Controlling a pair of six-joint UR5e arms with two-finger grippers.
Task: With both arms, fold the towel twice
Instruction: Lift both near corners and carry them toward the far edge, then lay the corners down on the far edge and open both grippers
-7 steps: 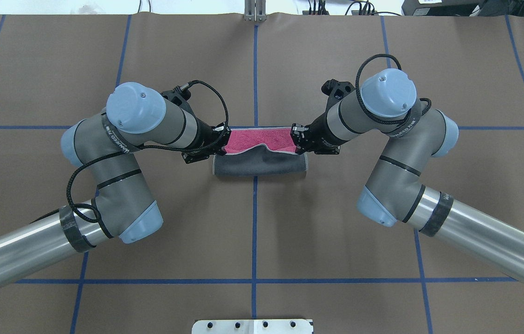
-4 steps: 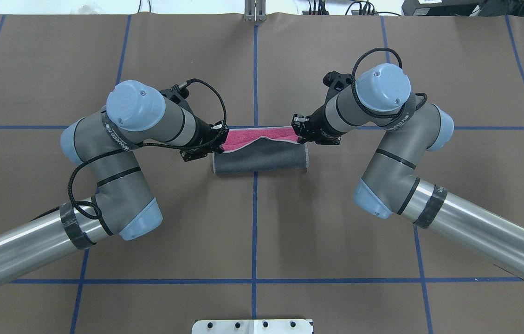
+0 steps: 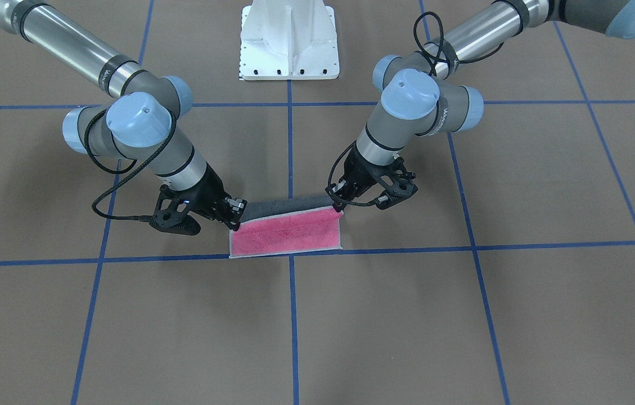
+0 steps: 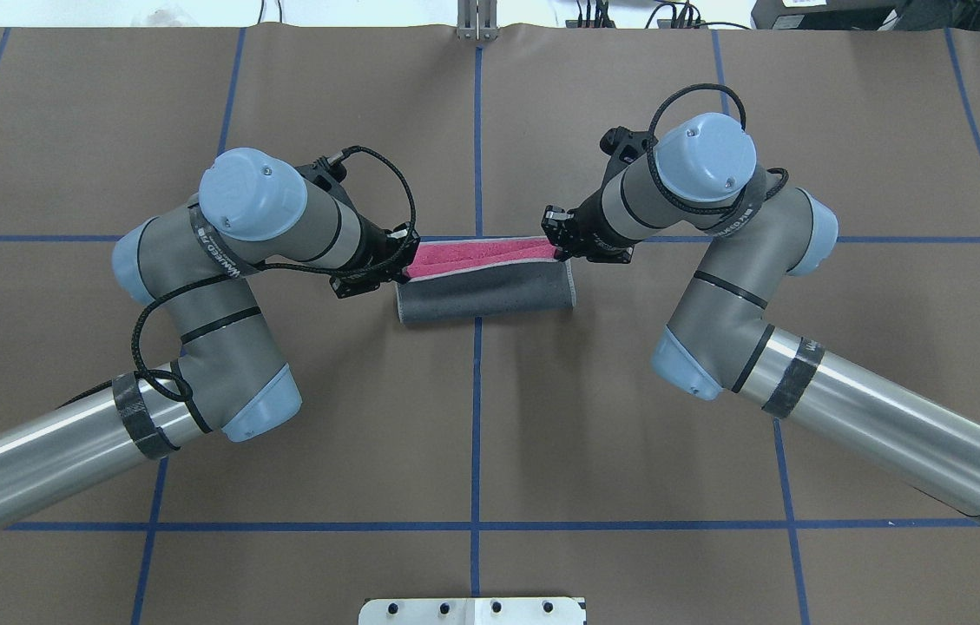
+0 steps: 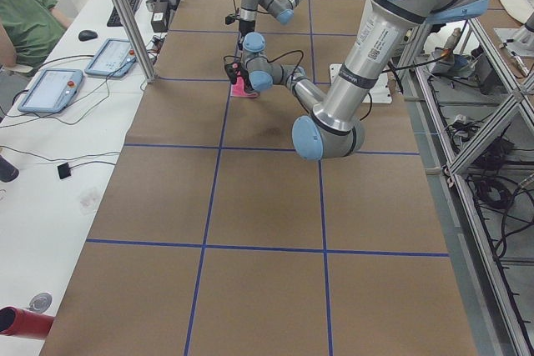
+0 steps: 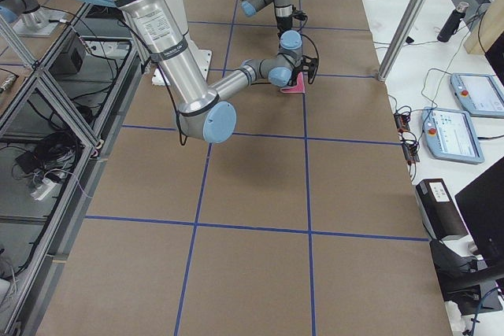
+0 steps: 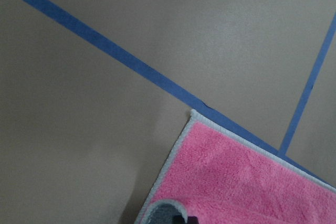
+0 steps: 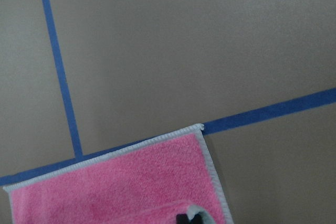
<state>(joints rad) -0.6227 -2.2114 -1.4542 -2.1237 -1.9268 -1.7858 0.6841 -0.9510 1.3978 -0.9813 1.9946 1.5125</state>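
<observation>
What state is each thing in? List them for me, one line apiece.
towel: partly folded over itself, grey face up, with a pink strip showing along the far edge; the fold is not yet laid flat.
left claw: shut on the towel's folded-over corner on its side, held low over the table.
right claw: shut on the towel's other folded-over corner, at about the same height.

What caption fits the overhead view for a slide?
Left gripper and right gripper fold the towel grey side up.
</observation>
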